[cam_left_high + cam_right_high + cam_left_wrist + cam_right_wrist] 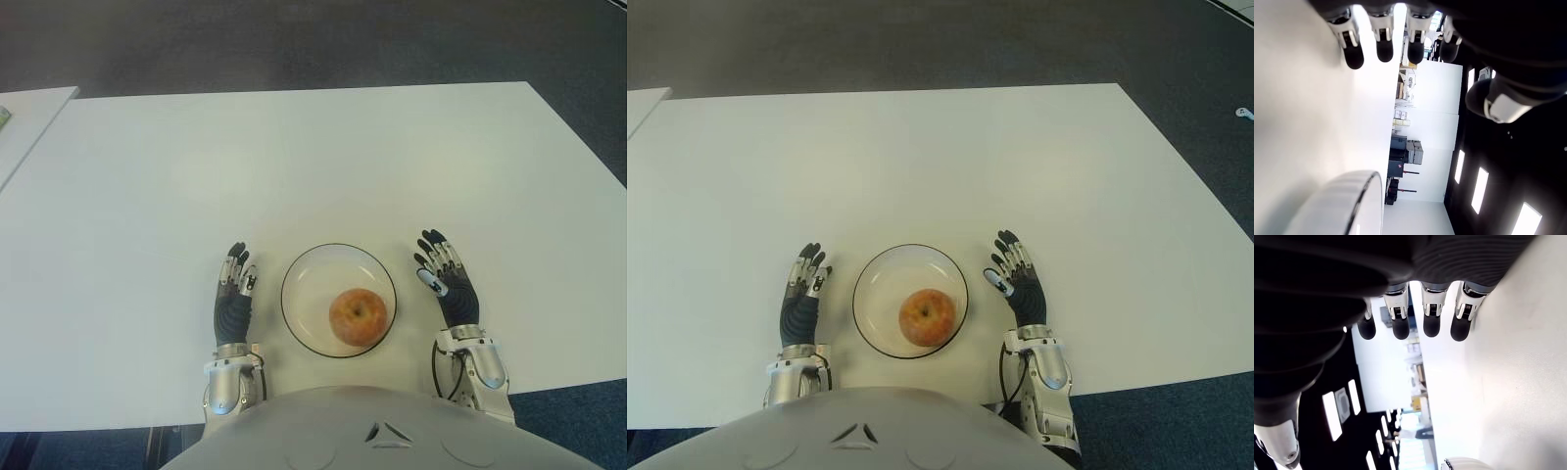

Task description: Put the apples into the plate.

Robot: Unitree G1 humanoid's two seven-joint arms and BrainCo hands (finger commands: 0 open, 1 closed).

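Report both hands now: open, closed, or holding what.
Left hand: open, fingers extended, holding nothing, left of the plate.
Right hand: open, fingers extended, holding nothing, right of the plate; the apple lies in it.

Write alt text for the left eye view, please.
An apple sits inside a clear plate on a white table, between the robot's open left hand and open right hand, neither holding anything.

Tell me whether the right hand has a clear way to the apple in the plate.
Probably yes. The right hand shows open beside the plate, and nothing stands between it and the apple, uncovered inside.
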